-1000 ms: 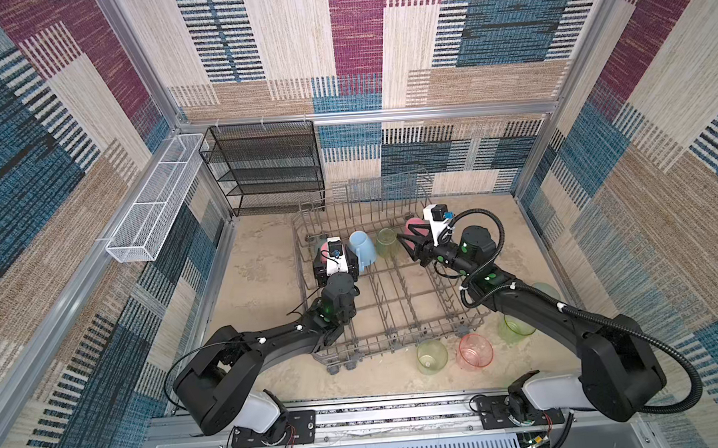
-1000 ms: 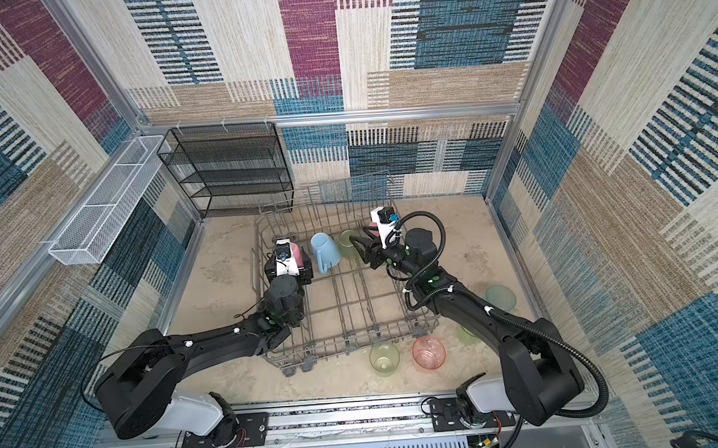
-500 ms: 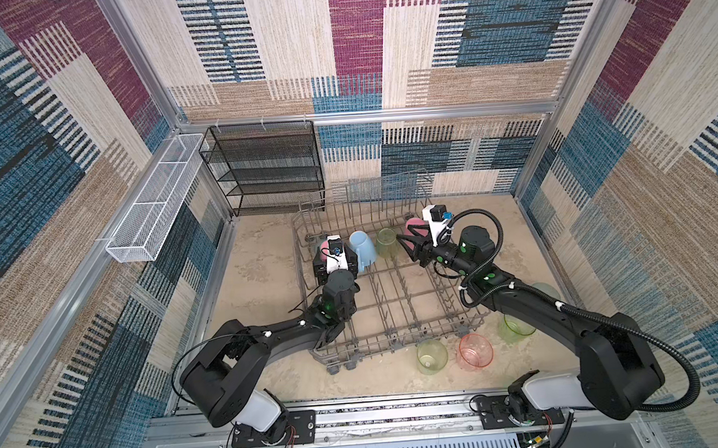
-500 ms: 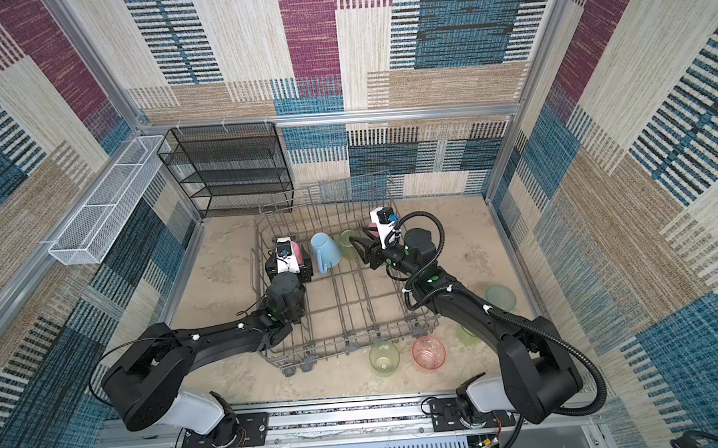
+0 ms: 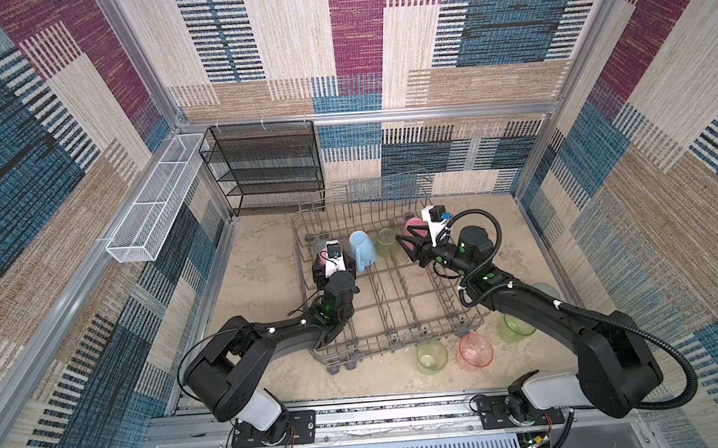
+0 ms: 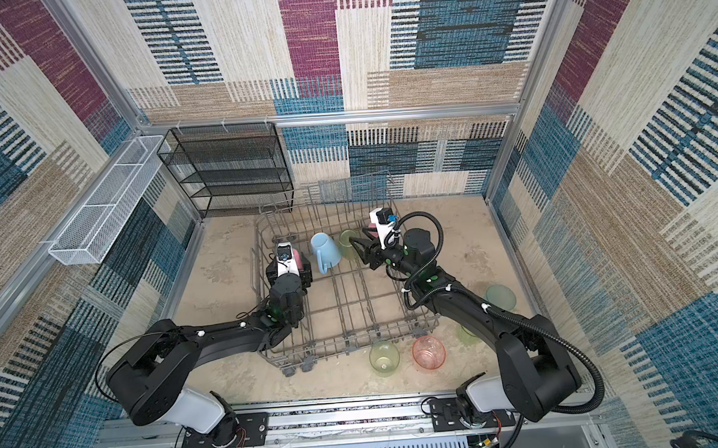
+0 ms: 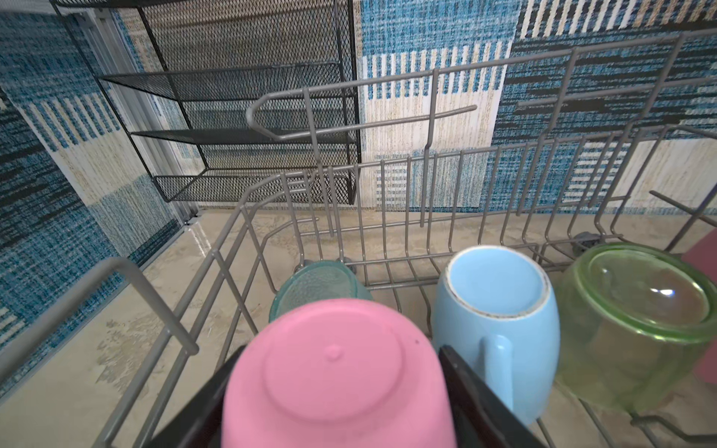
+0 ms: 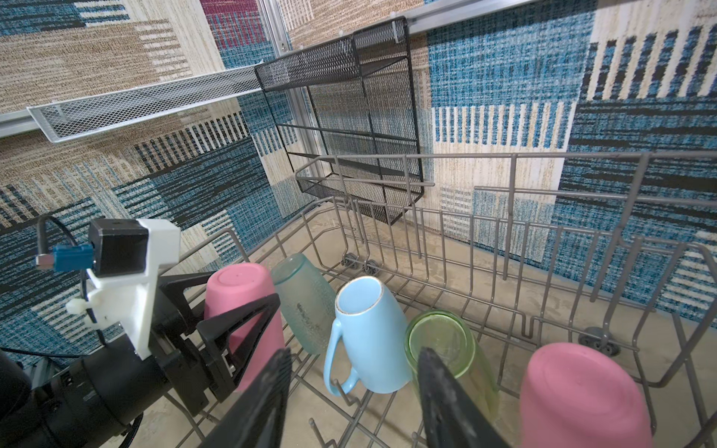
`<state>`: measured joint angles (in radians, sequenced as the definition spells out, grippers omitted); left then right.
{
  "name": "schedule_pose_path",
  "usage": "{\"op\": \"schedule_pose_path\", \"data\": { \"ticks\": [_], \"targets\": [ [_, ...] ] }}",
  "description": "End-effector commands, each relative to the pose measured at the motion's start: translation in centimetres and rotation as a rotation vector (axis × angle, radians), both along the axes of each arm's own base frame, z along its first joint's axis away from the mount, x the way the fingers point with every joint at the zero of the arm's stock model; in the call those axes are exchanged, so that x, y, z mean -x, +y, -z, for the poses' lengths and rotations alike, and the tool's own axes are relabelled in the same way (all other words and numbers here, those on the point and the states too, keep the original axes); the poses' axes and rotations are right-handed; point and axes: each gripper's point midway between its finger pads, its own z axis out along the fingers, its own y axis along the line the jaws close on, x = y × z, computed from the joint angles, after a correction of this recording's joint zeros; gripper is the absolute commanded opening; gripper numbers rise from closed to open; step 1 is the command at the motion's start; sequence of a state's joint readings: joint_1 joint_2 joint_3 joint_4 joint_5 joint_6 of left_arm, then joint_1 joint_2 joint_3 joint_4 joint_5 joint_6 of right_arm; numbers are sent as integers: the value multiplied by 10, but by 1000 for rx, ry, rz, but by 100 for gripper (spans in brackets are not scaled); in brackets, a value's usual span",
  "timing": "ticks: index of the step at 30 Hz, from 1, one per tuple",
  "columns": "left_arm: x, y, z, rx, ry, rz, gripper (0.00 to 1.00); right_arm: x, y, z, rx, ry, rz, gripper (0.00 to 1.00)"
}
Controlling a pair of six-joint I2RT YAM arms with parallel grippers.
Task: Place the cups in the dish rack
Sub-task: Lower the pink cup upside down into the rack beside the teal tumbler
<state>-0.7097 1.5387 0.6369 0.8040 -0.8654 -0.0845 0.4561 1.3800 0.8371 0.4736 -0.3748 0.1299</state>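
Observation:
The grey wire dish rack (image 5: 396, 343) fills the middle of both top views. Along its back row stand a teal cup (image 7: 318, 283), a light-blue mug (image 5: 362, 252), a yellow-green cup (image 5: 386, 242) and a pink cup (image 5: 412, 226), all bottom up. My left gripper (image 7: 339, 351) is shut on another pink cup (image 7: 333, 372), upside down at the rack's back left, in front of the teal cup. My right gripper (image 8: 355, 351) hangs open and empty over the rack, just short of the mug (image 8: 368, 333) and the yellow-green cup (image 8: 442, 345).
On the table in front of and to the right of the rack stand a yellow-green cup (image 5: 431, 355), a pink-orange cup (image 5: 475, 351), a green cup (image 5: 516, 326) and a teal cup (image 5: 545, 291). A black mesh shelf unit (image 5: 263, 167) and a white mesh basket (image 5: 152, 205) hang on the walls.
The left arm's rear links have shifted a little to the right, while its gripper and the pink cup stay nearly in place. The right arm has not moved.

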Motion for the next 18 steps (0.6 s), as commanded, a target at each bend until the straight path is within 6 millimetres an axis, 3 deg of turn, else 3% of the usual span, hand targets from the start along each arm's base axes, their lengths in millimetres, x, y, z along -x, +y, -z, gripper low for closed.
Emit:
{"op": "schedule_pose_path", "data": {
  "ticks": [1, 18],
  "targets": [
    [4, 0, 9, 42, 29, 12, 65, 1, 2, -8, -11, -35, -12, 55],
    [34, 4, 41, 96, 209, 97, 66, 1, 2, -8, -12, -34, -17, 55]
  ]
}}
